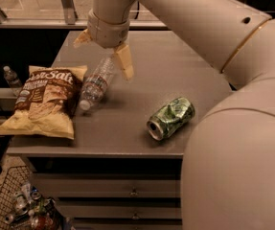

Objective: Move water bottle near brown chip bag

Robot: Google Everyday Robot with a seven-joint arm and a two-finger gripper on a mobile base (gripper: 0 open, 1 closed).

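Gripper (104, 51), fingers spread, hangs over water bottle (97, 83) base; bottle lies diag., cap just beside brown chip bag (45, 102).

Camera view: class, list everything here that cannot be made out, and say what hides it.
Water bottle: far end partly hidden by the open claw above it.
Brown chip bag: small print too small to read.
Crushed green can: brand unreadable on the dented side.
Table: right part covered by the robot arm.

One tool (103, 58) over one table (185, 80) with one bottle, one chip bag (43, 102), one can (170, 118).
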